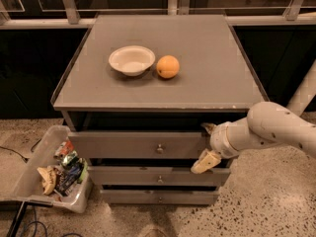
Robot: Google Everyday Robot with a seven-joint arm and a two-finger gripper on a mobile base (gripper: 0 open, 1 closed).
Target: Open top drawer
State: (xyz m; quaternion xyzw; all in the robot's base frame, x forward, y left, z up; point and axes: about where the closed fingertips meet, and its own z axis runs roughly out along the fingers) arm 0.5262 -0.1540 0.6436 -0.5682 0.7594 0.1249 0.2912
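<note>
The top drawer (128, 145), just under the tabletop (207, 58), looks closed, its 1 knob (159, 147) ungripped; right of the knob the end effector (206, 144) hovers spread before the drawer front, so the approach seems in hand, and next it must close on the drawer's right end.

Gripper (207, 145): at the right end of the top drawer (123, 145); we cannot tell if it touches the front.
Inside of the top drawer: hidden beneath the tabletop (207, 58).
Arm (276, 127): cut off by the right edge.
Bin (37, 162) contents: too small to name, perhaps wrappers.
</note>
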